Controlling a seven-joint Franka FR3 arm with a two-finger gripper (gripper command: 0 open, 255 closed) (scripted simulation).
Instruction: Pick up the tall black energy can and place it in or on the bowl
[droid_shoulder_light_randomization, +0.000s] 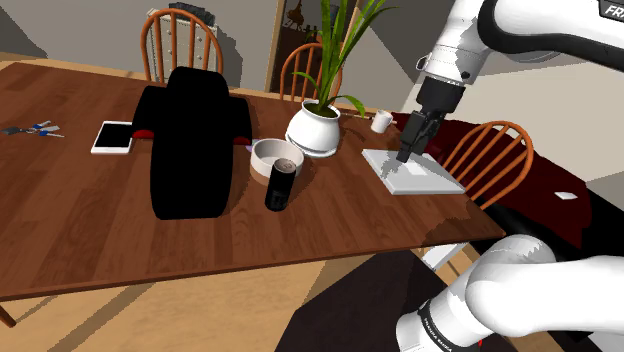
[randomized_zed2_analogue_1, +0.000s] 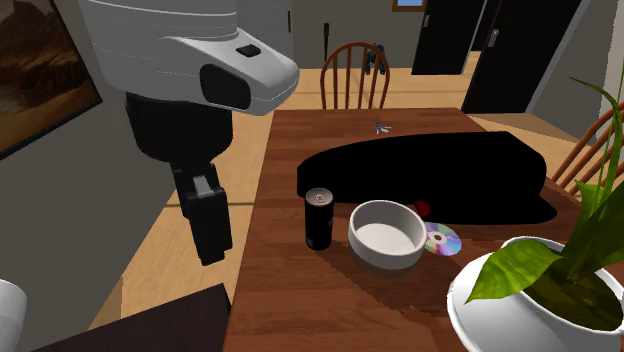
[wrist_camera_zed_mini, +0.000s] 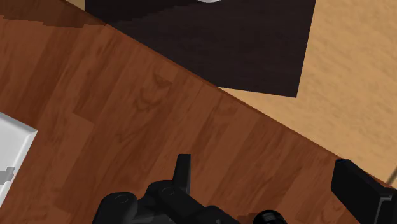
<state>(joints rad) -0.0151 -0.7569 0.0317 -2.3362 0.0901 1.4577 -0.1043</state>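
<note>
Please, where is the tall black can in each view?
Shoulder view: tall black can near picture centre, just below the round white bowl.
Second exterior view: centre, left of that bowl.
Wrist view: faces the brown wooden table edge.
Shared landmark: the bowl.

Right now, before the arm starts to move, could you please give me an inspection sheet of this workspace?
Surface: brown wooden table, bare in front.
Job's things: black can upright beside the white bowl; bowl looks empty.
Clutter: large black shape, white plant pot, disc, white tablet, white slab, small white cup.
Grippers: gripper open, empty, near the white slab, away from the can.
Cables: nothing seen.
Surroundings: wooden chairs, dark rug, light wood floor.
</note>
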